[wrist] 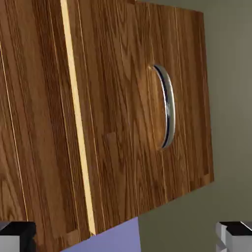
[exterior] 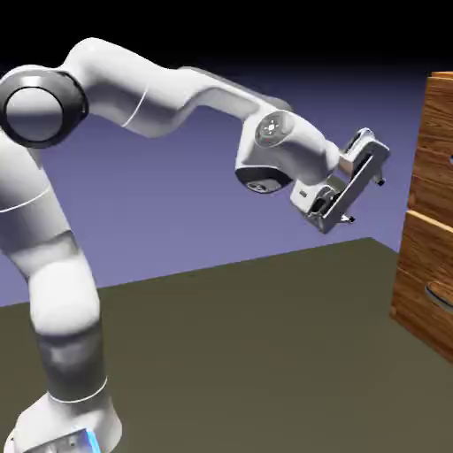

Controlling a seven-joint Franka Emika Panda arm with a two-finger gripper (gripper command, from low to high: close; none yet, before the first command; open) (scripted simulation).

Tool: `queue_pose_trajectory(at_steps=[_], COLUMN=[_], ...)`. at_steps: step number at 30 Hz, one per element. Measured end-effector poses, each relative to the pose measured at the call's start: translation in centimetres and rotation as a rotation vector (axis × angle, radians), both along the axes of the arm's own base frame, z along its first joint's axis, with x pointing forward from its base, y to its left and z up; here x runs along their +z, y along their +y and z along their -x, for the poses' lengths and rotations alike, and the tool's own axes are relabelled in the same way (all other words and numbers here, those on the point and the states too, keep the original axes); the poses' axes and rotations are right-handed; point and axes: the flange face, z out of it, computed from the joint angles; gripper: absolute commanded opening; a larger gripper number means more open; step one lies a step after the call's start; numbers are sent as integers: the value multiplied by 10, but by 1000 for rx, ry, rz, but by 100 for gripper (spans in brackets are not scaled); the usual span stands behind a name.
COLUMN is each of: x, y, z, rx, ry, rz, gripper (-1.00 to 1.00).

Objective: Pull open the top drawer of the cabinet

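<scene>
The gripper (exterior: 366, 198) is hanging mid-frame with jaws spread wide and empty, facing the cabinet (exterior: 426, 221) at the right edge, apparently lining up. The top drawer (exterior: 436, 146) is sitting shut, upper right, well apart from it.

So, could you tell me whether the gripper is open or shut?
Open: the gripper has its fingertips spread wide apart, nothing between them, short of the cabinet.

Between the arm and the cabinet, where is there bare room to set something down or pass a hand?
The table lies bare from the arm's base to the cabinet. Open air separates the open gripper from the cabinet front, enough for a hand to pass. Nothing crowds the scene; only the cabinet at the exterior view's right edge blocks passage.
</scene>
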Motion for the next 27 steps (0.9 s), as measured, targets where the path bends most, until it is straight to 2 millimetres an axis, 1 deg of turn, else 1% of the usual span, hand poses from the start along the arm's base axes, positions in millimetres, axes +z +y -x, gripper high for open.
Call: queue_pose_trajectory(at_steps=[7, 13, 20, 27], x=[1, 0, -3, -7], y=[-14, -20, -23, -22], z=[-30, -56, -87, -120], rx=[-257, -447, -628, -758], ry=[-19, -33, -42, -34], rz=[-471, -886, -1383, -1894], gripper=[0, 0, 0, 0])
